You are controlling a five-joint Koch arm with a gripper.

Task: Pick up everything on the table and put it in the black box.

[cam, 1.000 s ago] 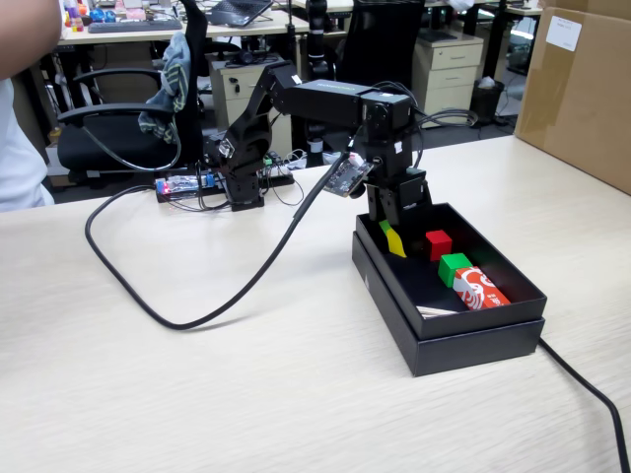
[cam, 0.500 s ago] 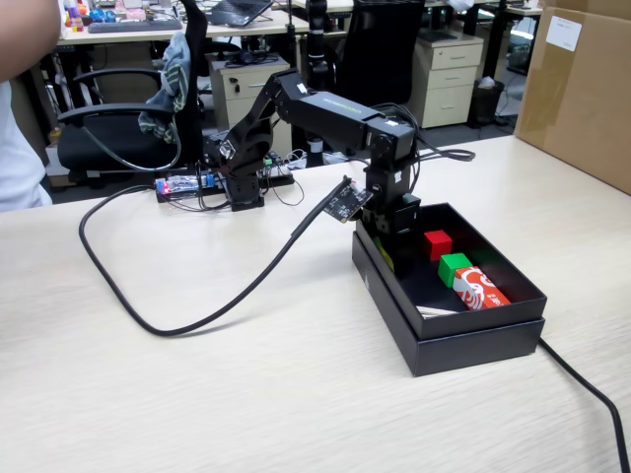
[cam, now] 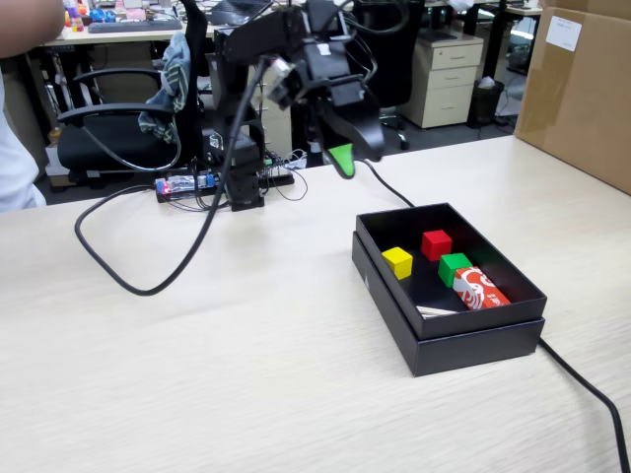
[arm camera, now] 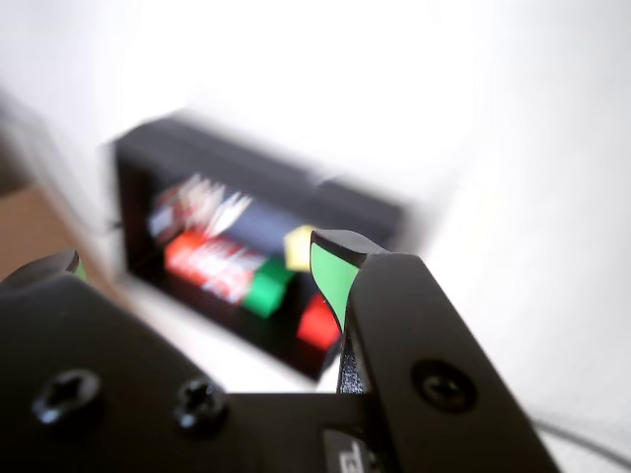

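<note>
The black box stands on the right half of the pale wooden table. Inside it lie a yellow cube, a red cube, a green cube and a red-and-white packet. My gripper hangs in the air behind and to the left of the box, well above the table, open and empty. In the blurred wrist view my gripper has its green-padded jaws wide apart, and beyond them show the box, the packet, the green cube, the red cube and the yellow cube.
A black cable loops over the table's left side from the arm base. Another cable runs off right of the box. A large cardboard carton stands at the right edge. Office chairs stand behind the table.
</note>
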